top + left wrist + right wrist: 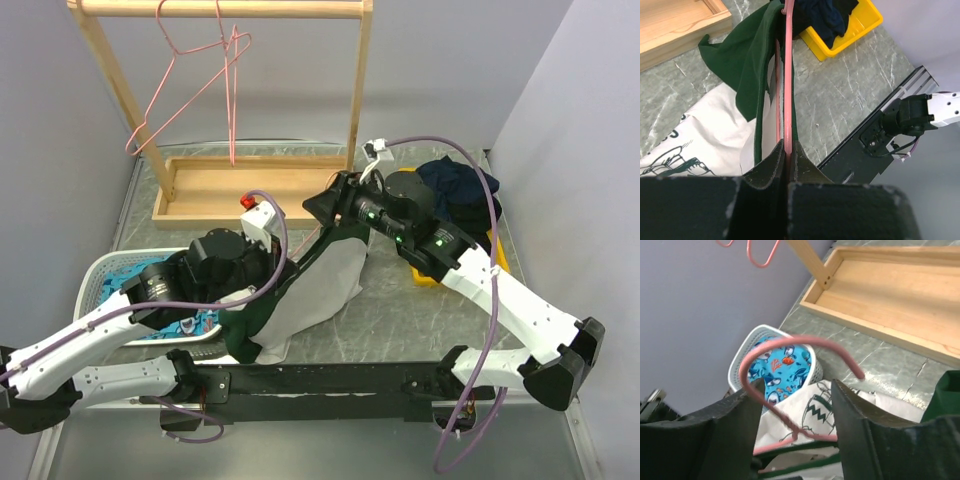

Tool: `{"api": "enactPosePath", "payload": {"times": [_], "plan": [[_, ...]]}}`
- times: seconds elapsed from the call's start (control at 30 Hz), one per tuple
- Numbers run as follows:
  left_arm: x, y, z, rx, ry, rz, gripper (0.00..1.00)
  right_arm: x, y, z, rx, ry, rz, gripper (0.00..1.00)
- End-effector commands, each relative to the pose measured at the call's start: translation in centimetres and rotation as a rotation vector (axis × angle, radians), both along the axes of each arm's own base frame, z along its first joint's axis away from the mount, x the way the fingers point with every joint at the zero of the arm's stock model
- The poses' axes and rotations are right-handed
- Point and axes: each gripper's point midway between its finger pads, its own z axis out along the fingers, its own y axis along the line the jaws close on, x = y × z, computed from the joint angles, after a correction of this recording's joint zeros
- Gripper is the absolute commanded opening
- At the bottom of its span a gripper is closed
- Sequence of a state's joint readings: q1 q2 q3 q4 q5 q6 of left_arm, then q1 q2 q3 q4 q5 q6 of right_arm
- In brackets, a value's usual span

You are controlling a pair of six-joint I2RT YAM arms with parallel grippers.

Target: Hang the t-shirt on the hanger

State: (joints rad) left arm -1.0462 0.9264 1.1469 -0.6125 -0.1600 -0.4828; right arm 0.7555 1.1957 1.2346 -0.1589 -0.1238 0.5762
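My left gripper (786,148) is shut on the pink wire of the hanger (788,75). The wire runs straight up from the jaws into the t-shirt (747,65). The t-shirt's dark green cloth drapes over the wire, and its pale printed part (812,412) lies on the table. From above, the t-shirt (320,285) stretches between the two arms. My right gripper (796,385) is open. The hanger's hook (790,341) curves just above and between its fingers, touching neither. In the top view the right gripper (326,207) sits at the t-shirt's upper end.
A wooden rack with a tray base (240,185) stands at the back, with two more pink hangers (200,70) on its bar. A white basket (100,275) of blue shark-print cloth is at the left. A yellow bin (860,25) holding dark clothes (825,15) is at the right.
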Motion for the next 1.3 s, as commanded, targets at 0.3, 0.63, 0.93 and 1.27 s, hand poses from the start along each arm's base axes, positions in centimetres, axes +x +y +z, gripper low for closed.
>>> {"api": "enactPosePath", "payload": {"times": [0.3, 0.63, 0.93, 1.27], "plan": [[1.8, -1.9, 1.1, -0.001, -0.01, 0.032, 0.42, 1.3, -2.2, 2.8, -0.054, -0.199, -0.305, 0.0], [1.5, 1.5, 2.6, 0.067, 0.015, 0.126, 0.75, 3.1, -4.0, 1.3, -0.193, -0.251, -0.47, 0.0], [2.3, 2.1, 4.9, 0.098, -0.061, 0.13, 0.59, 1.3, -0.7, 2.9, -0.201, -0.295, -0.289, 0.0], [5.7, -2.1, 3.1, 0.125, -0.079, 0.045, 0.46, -0.3, 1.2, 3.7, -0.187, -0.283, -0.196, 0.0]]}}
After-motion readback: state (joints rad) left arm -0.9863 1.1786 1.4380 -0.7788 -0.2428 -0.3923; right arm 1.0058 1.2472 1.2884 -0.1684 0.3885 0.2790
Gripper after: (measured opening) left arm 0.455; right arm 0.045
